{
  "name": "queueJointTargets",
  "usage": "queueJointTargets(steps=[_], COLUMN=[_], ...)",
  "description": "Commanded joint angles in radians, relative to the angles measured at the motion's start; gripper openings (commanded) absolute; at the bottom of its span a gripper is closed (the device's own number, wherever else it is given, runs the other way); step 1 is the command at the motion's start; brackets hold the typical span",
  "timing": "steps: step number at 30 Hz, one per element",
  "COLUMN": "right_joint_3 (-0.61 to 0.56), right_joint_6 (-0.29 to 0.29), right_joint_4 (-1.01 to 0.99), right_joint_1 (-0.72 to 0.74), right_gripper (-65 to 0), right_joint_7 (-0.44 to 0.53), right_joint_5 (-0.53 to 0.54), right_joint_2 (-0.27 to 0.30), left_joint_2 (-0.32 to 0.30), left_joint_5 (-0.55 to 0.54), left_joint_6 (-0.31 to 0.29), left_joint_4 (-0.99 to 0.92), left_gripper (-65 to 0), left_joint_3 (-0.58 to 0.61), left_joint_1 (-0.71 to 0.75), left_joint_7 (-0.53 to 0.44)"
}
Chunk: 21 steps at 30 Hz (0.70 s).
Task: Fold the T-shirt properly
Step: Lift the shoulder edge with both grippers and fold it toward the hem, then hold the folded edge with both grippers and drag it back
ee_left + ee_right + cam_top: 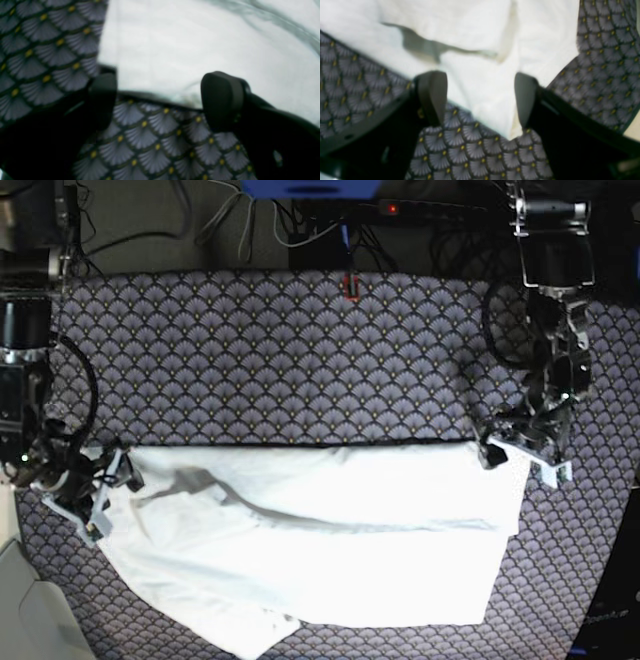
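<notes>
Far left of the base view: right gripper [102, 492] low over the patterned cloth [300, 360], jaws spread wide, nothing clamped between them. In the right wrist view the same gripper [480, 100] with fingers [432, 95] parted, a white corner of fabric lying in the gap, apart from the left finger; contact with the right finger not clear.

Just right of that: T-shirt [320, 540], plain white, laid flat across the lower middle of the cloth, folded once so a long straight edge runs along the top. Left end rumpled, with a shadowed crease and a loose flap; bottom edge slanting down to a corner near the lower centre. In the right wrist view the T-shirt [475, 37] in overlapping layers with a shadowed fold.

Further right: upper right corner of the shirt beside the left gripper [525, 452], jaws also apart, holding nothing. In the left wrist view that gripper [160, 100] with pads [222, 97] wide, white T-shirt [200, 45] edge lying just ahead of them on the patterned cloth [150, 140]; picture blurred.

Top edge: dark cables [250, 230] beyond the cloth
</notes>
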Motion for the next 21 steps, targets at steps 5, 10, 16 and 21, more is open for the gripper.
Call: queueJointTargets(steps=[5, 10, 16, 21], right_joint_3=[0.039, 0.050, 0.073, 0.073], right_joint_6=[-0.005, -0.005, -0.005, -0.005], right_joint_4=[0.097, 0.106, 0.106, 0.106], right_joint_1=[-0.029, -0.062, -0.069, -0.078], right_gripper=[-22.2, -22.2, -22.2, -22.2], right_joint_7=[-0.013, -0.011, -0.011, -0.011], right_joint_5=[0.003, 0.003, 0.003, 0.002], right_joint_2=[0.023, 0.025, 0.028, 0.035], left_joint_2=[-0.020, -0.022, -0.017, -0.017], left_joint_5=[-0.009, -0.008, -0.008, -0.008], left_joint_6=[-0.012, -0.007, -0.005, -0.010], left_joint_4=[0.018, 0.003, -0.095, -0.184], left_gripper=[-10.4, -10.5, -10.5, -10.5], left_joint_3=[-0.046, -0.042, -0.040, -0.037], left_joint_1=[-0.009, -0.037, -0.090, -0.110], left_joint_7=[-0.024, -0.024, -0.060, -0.130])
